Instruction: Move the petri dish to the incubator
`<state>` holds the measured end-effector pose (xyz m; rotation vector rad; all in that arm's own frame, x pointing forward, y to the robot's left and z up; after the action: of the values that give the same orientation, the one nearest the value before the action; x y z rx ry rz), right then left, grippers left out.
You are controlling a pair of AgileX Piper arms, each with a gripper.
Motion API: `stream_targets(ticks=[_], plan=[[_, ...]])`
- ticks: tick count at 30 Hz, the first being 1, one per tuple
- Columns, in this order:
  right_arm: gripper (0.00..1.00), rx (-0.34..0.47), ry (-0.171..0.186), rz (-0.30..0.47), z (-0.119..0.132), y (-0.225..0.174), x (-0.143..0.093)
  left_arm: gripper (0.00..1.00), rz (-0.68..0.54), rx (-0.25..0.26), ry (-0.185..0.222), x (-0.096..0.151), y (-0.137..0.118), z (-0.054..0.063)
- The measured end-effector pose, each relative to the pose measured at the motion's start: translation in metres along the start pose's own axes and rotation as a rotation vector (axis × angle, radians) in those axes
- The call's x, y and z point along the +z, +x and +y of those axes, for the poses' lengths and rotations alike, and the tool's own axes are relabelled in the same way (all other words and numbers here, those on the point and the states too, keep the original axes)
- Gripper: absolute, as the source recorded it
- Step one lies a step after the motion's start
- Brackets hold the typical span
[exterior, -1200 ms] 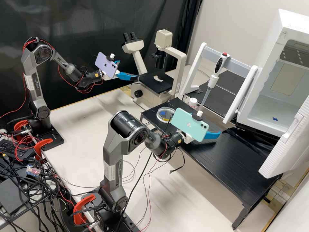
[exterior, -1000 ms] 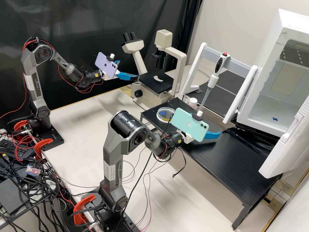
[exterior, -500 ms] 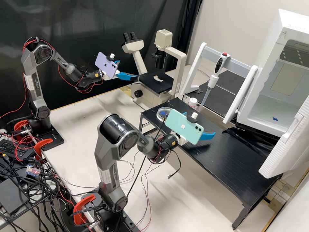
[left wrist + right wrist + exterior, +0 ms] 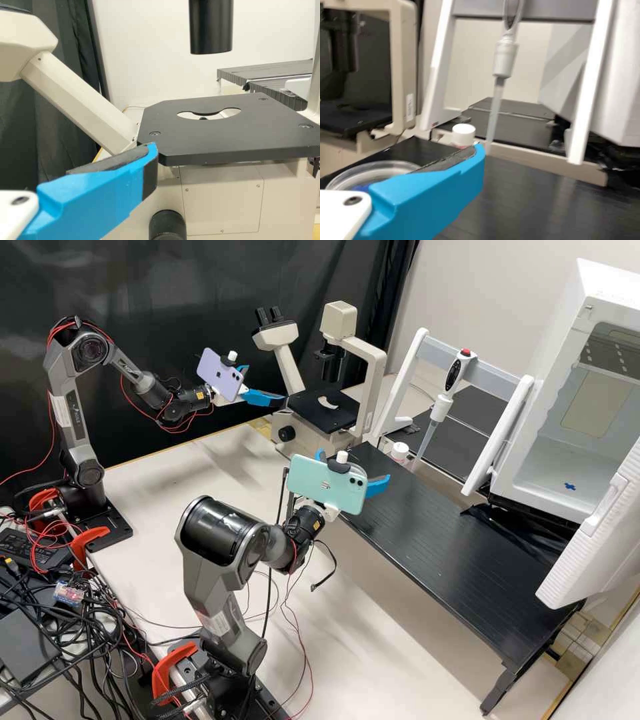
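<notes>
The petri dish (image 4: 377,167) is round, shallow and clear, with a blue patch (a blue finger (image 4: 427,195) hides part of it in the right wrist view); it sits on the black platform (image 4: 453,547), near the white-capped bottle (image 4: 399,450); since the earlier frames, the right gripper (image 4: 354,465) has moved along the platform towards the dish's end, fingers wide apart; the left gripper (image 4: 267,384), also wide, stays near the microscope (image 4: 339,321).
</notes>
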<state>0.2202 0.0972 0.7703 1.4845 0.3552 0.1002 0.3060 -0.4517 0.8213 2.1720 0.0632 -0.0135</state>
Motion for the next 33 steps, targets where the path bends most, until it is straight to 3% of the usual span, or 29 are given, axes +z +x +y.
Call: stream_targets(ticks=[6,11,12,25,33], plan=[[1.0,-0.077,-0.033,-0.021,-0.021,0.006,0.006,1.0,0.0,0.0,0.0,0.0,0.0,0.0],[1.0,-0.092,-0.033,-0.045,-0.028,0.012,0.011,1.0,0.0,0.0,0.0,0.0,0.0,0.0],[0.0,-0.092,-0.034,-0.045,-0.028,0.013,0.012,1.0,0.0,0.0,0.0,0.0,0.0,0.0],[0.0,-0.079,0.024,-0.063,-0.022,0.019,0.019,1.0,0.0,0.0,0.0,0.0,0.0,0.0],[0.0,-0.088,0.025,-0.065,-0.022,0.021,0.018,1.0,0.0,0.0,0.0,0.0,0.0,0.0]])
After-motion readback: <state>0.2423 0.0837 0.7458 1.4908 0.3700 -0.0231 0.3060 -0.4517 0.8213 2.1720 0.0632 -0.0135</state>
